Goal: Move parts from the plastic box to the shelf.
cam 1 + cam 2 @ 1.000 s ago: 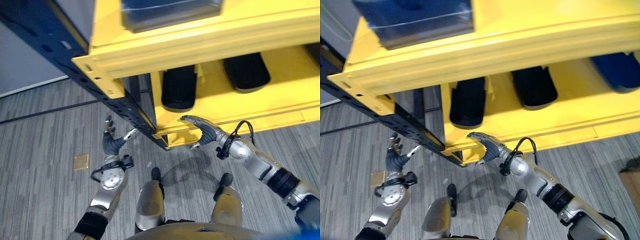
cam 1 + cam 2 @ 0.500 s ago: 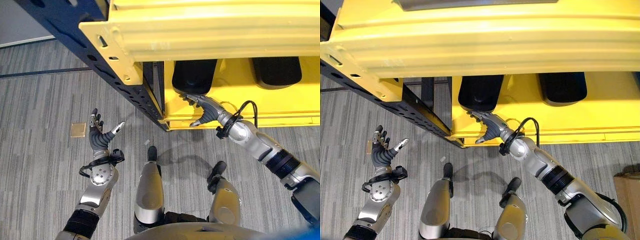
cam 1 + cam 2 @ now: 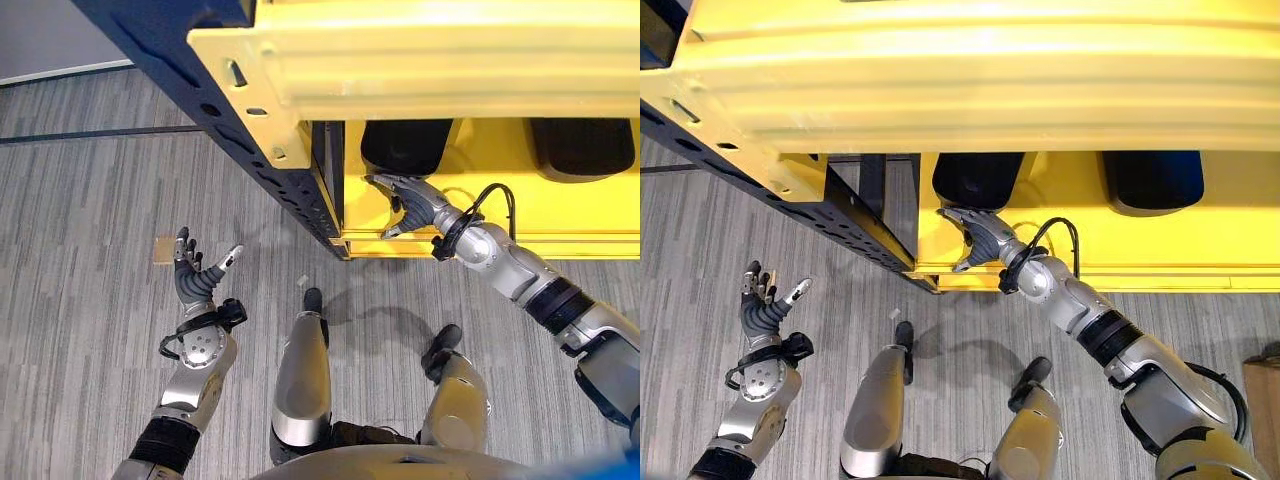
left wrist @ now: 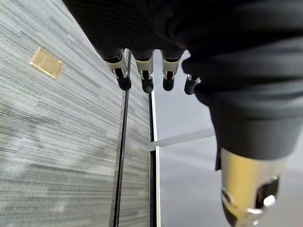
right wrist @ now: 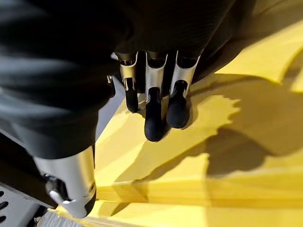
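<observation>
upper shelf beam [image 3: 430, 60] hides rear of both black parts [image 3: 405, 150] | second part [image 3: 583, 148] not edge-cut

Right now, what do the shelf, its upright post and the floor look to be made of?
Shelf: looks like painted sheet metal, glossy yellow, with ribbed folds and punched slots. Upright post: probably steel, dark blue paint, a row of punched holes. Floor: likely carpet tile, grey streaked weave, matte, with faint seams.

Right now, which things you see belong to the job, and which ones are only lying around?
Job:
- yellow shelf
- black parts on it
- right hand, open over the shelf edge
- left hand, open, empty

Lying about:
- tan square on the floor
</observation>
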Robot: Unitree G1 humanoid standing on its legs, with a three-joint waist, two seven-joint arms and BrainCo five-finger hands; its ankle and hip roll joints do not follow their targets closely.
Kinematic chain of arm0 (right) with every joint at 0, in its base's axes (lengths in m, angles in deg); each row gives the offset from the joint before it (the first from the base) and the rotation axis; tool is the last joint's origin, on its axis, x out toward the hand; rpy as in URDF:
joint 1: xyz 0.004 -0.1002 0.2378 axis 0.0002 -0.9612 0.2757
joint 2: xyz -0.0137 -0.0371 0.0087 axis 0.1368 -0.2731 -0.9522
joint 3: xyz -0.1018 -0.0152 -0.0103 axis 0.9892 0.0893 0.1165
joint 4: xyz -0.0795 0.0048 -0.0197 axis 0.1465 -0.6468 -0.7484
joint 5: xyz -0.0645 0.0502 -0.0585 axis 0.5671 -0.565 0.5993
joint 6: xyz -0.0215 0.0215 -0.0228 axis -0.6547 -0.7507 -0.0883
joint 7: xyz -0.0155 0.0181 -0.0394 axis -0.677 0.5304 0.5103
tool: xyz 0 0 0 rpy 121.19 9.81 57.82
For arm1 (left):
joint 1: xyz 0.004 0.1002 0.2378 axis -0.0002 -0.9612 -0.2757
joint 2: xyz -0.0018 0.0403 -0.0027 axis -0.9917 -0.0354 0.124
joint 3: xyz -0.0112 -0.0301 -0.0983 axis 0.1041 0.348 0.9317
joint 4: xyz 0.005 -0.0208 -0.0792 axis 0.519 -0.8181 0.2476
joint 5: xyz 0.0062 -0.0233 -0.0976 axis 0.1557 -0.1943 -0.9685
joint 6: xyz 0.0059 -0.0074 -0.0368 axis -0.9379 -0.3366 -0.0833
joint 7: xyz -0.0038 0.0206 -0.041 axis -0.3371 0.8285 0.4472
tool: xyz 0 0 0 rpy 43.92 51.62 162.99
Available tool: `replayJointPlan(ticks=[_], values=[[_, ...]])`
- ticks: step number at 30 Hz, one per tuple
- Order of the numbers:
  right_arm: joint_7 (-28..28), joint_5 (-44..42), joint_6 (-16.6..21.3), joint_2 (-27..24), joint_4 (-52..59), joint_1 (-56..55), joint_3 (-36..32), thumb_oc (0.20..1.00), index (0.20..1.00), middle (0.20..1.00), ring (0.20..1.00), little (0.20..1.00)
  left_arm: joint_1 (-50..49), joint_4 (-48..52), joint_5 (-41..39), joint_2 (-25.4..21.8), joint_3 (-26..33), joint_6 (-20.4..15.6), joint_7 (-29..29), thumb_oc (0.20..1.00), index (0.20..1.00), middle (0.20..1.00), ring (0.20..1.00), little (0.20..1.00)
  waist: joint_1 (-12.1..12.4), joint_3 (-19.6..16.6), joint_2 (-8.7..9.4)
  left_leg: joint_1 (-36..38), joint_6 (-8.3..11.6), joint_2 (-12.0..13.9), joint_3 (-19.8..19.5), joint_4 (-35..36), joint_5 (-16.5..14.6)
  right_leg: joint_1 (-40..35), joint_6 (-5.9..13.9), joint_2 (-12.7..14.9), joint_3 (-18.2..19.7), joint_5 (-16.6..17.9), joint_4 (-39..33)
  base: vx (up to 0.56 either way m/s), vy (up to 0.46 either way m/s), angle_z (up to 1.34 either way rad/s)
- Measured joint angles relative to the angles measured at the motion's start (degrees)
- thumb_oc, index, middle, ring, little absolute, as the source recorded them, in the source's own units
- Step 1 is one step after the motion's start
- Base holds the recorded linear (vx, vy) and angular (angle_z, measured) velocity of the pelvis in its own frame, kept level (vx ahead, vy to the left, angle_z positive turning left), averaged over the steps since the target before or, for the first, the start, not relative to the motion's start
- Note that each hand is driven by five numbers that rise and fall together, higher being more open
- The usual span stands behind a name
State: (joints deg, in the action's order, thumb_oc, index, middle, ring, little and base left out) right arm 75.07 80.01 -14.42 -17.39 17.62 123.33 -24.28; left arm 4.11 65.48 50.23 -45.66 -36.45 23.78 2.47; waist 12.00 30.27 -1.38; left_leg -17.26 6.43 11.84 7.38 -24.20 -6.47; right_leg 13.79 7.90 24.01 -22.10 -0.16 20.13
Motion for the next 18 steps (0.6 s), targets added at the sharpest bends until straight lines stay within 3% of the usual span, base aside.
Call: replayJointPlan(ticks=[12, 17, 18], values=[[2.73, 1.27, 0.46, 1.62, -2.27, 1.65, 1.12, 1.0, 1.0, 1.0, 1.0, 1.0, 0.03, 0.01, 0.01, 0.15, -0.09, -0.03, 0.01, 1.0, 1.0, 1.0, 1.0, 1.0, -0.26, -0.03, -0.21, -0.83, 0.07, 0.16, 0.2, -0.29, -0.1, 1.57, -0.08, 0.08, 0.58, -0.44, 1.2, 0.0, 0.005, -0.01], [1.15, 1.19, 0.56, 1.74, -1.57, 1.64, 1.08, 1.0, 1.0, 1.0, 1.0, 1.0, 0.03, 0.01, -0.04, 0.15, -0.16, -0.07, 0.01, 1.0, 1.0, 1.0, 1.0, 1.0, -0.97, -0.05, -0.28, -0.8, 0.06, 0.17, 0.38, -0.44, -0.11, 1.73, -0.09, 0.1, 0.89, -0.44, 1.35, 0.0, 0.02, -0.01], [-0.83, 1.18, -0.79, 1.56, 0.4, 1.76, 1.74, 1.0, 1.0, 1.0, 1.0, 1.0, -0.05, 0.01, -0.08, 0.15, -0.17, -0.08, 0.02, 1.0, 1.0, 1.0, 1.0, 1.0, -1.28, -0.06, -0.3, -0.75, 0.06, 0.14, 0.45, -0.37, -0.1, 1.74, -0.09, 0.11, 0.91, -0.43, 1.32, 0.0, 0.0, 0.0]])
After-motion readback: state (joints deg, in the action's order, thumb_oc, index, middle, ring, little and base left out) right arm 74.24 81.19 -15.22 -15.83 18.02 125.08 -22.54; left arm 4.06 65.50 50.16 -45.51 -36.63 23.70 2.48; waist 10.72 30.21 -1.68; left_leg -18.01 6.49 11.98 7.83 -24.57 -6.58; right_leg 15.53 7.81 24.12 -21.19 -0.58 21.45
